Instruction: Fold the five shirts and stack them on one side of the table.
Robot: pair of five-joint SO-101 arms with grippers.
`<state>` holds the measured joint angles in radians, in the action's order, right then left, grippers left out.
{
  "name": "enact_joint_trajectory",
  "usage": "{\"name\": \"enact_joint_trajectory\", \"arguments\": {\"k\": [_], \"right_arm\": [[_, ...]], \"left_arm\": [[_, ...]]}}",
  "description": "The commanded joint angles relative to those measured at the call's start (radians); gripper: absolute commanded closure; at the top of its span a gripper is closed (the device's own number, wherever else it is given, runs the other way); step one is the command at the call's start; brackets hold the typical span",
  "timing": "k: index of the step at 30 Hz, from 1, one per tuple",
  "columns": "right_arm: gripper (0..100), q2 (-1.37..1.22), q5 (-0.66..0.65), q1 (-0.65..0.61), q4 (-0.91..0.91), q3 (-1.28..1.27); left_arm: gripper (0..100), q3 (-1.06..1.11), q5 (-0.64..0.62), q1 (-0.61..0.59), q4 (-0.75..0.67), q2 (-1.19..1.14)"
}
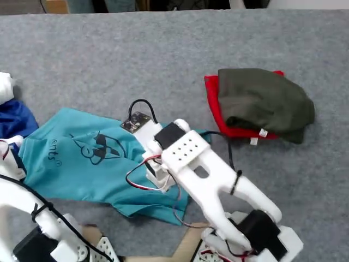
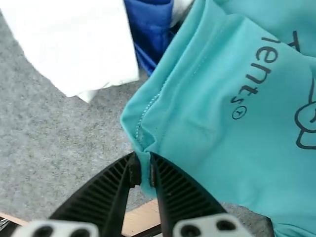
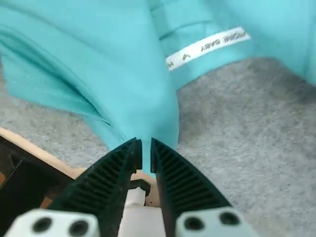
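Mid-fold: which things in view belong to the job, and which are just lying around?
Job: teal shirt, pinched by left gripper and right gripper; blue shirt; white shirt; red shirt under dark green shirt.
Lying about: cardboard sheet at the near edge; grey table cover.

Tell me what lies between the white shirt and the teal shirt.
In the left wrist view, a blue shirt lies between the white shirt and the teal shirt; farther along, the gap is bare grey table.

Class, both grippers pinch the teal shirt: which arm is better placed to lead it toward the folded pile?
Right, probably. The right gripper pinches the teal shirt on its edge nearer the folded pile; the left gripper holds the far corner, beside the white shirt and blue shirt.
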<state>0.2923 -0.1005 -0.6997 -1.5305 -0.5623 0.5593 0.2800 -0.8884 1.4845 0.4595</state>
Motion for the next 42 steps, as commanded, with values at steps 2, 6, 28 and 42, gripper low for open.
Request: {"name": "enact_joint_trajectory", "arguments": {"k": [2, 6, 28, 42], "right_arm": [[93.7, 0.035, -0.057, -0.008, 0.032, -0.038], [79.5, -0.019, -0.06, -0.012, 0.132, -0.114], [98.5, -0.22, -0.123, 0.161, 0.29, 0.168], [98.5, -0.346, -0.292, 0.293, 0.605, 0.41]], "left_arm": [[97, -0.004, 0.002, 0.025, -0.012, 0.031], [97, 0.001, -0.012, 0.024, -0.034, 0.031], [97, 0.007, -0.057, 0.025, -0.032, 0.031], [97, 0.007, -0.153, 0.081, -0.046, 0.031]]}}
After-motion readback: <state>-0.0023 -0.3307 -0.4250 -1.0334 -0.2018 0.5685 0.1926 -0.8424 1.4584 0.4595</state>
